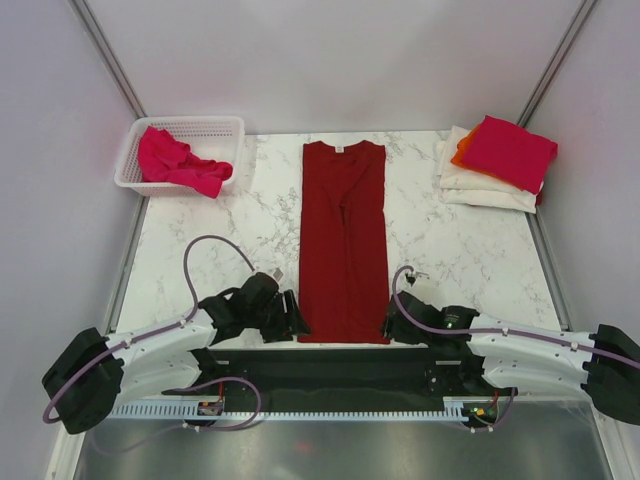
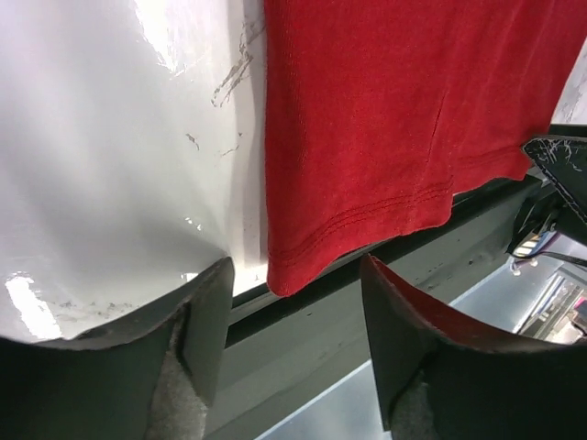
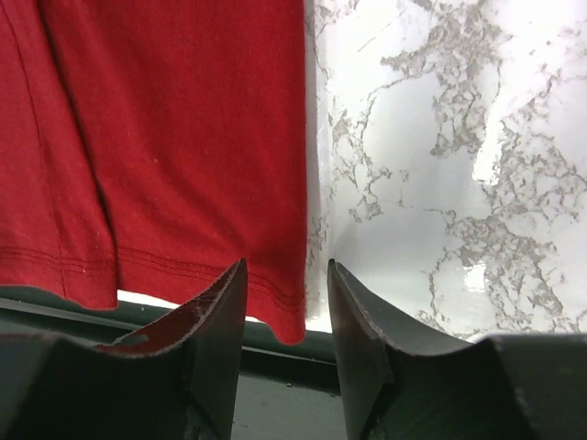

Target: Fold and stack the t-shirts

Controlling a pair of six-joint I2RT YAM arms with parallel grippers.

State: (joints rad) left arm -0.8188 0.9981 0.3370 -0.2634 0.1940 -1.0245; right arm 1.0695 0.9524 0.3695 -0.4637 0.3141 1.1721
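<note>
A dark red t-shirt (image 1: pixel 344 240) lies flat in a long narrow fold down the table's middle, collar far, hem hanging slightly over the near edge. My left gripper (image 1: pixel 297 318) is open at the hem's left corner (image 2: pixel 292 280), which sits between its fingers (image 2: pixel 206 312). My right gripper (image 1: pixel 391 322) is open at the hem's right corner (image 3: pixel 289 316), between its fingers (image 3: pixel 353 312). Neither holds cloth. A bright pink t-shirt (image 1: pixel 180 163) lies crumpled in the basket. Folded shirts are stacked at the far right: pink (image 1: pixel 507 150) on orange (image 1: pixel 462 155) on cream-white (image 1: pixel 480 188).
A white mesh basket (image 1: pixel 222 130) stands at the far left corner. The marble table (image 1: pixel 230 230) ends at a dark rail (image 2: pixel 385 266) under the hem. Grey walls close in both sides.
</note>
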